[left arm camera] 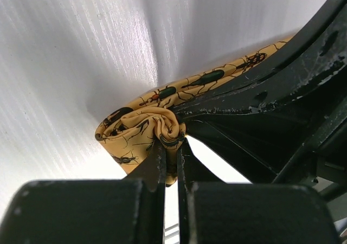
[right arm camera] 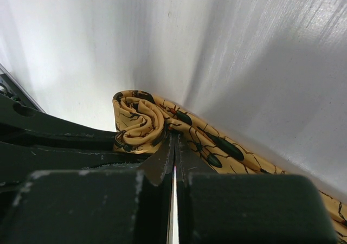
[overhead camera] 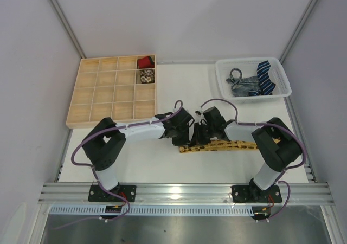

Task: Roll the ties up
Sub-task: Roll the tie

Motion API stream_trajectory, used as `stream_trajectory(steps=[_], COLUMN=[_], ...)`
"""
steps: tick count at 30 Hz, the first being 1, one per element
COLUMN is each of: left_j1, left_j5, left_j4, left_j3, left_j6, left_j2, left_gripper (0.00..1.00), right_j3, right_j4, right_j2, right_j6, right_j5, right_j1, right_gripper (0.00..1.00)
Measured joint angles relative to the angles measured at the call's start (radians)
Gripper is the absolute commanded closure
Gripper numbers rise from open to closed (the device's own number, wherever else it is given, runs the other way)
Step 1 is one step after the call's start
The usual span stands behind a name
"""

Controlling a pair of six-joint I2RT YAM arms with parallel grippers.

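Observation:
A mustard-yellow tie [overhead camera: 233,145] with dark beetle spots lies flat across the near middle of the table. Its left end is wound into a small roll [left arm camera: 135,130]. My left gripper [left arm camera: 171,142] is shut on the roll's core, with yellow fabric showing between its fingers. My right gripper [right arm camera: 174,138] is shut, its tips pressed where the roll [right arm camera: 138,122] meets the flat strip [right arm camera: 217,143]; no fabric shows between them. In the top view both grippers [overhead camera: 187,137] [overhead camera: 199,137] meet over the tie's left end and hide the roll.
A wooden compartment tray [overhead camera: 87,95] sits at the back left, with a red rolled tie [overhead camera: 144,63] and a pale patterned one [overhead camera: 146,77] in its right-hand cells. A white basket [overhead camera: 223,76] at the back right holds a grey tie [overhead camera: 241,84] and a navy striped tie [overhead camera: 264,76].

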Motion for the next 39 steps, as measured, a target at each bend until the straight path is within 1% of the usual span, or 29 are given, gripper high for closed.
stream_trajectory(steps=[4,6,7,9,10,12,13,15,16,19,23,27,32,39], left_j1=[-0.002,-0.003,-0.004,-0.007,-0.01,-0.016,-0.018,-0.023,-0.026,-0.033,-0.044,-0.051,-0.061,-0.067], left_j5=[-0.001,-0.001,0.0,0.0,0.001,0.001,0.003,0.008,0.008,0.009,0.005,0.002,-0.015,-0.019], left_j4=[-0.003,0.0,0.005,0.019,0.034,0.064,0.082,0.116,0.127,0.151,0.182,0.232,0.283,0.32], left_j3=[0.008,0.008,0.008,0.007,0.003,-0.009,-0.016,-0.031,-0.037,-0.04,-0.054,-0.09,-0.126,-0.15], left_j6=[0.0,0.0,0.0,0.001,0.0,0.0,-0.002,-0.009,-0.009,-0.009,-0.01,-0.011,-0.011,-0.008], left_j2=[0.011,0.013,0.013,0.016,0.016,0.016,0.016,0.008,0.005,0.004,-0.005,-0.028,-0.048,-0.059], left_gripper=[0.99,0.93,0.87,0.83,0.78,0.72,0.65,0.61,0.56,0.48,0.44,0.37,0.37,0.35], right_j3=[0.003,0.008,0.011,0.012,0.012,0.012,0.012,0.012,0.012,0.012,0.012,0.014,0.031,0.032], right_j4=[-0.009,-0.026,-0.037,-0.059,-0.075,-0.104,-0.116,-0.136,-0.144,-0.152,-0.154,-0.158,-0.184,-0.186], right_j2=[0.0,-0.003,-0.006,-0.017,-0.026,-0.043,-0.051,-0.066,-0.071,-0.074,-0.074,-0.076,-0.085,-0.105], right_j6=[-0.001,-0.006,-0.01,-0.016,-0.021,-0.032,-0.036,-0.04,-0.04,-0.043,-0.043,-0.043,-0.043,-0.042], right_j5=[0.002,0.006,0.012,0.021,0.025,0.031,0.033,0.037,0.037,0.031,0.002,-0.05,-0.128,-0.233], right_j1=[-0.002,-0.008,-0.013,-0.023,-0.032,-0.055,-0.067,-0.086,-0.094,-0.106,-0.125,-0.159,-0.186,-0.181], right_gripper=[1.0,1.0,1.0,1.0,1.0,1.0,1.0,1.0,1.0,1.0,0.99,0.99,0.99,0.98])
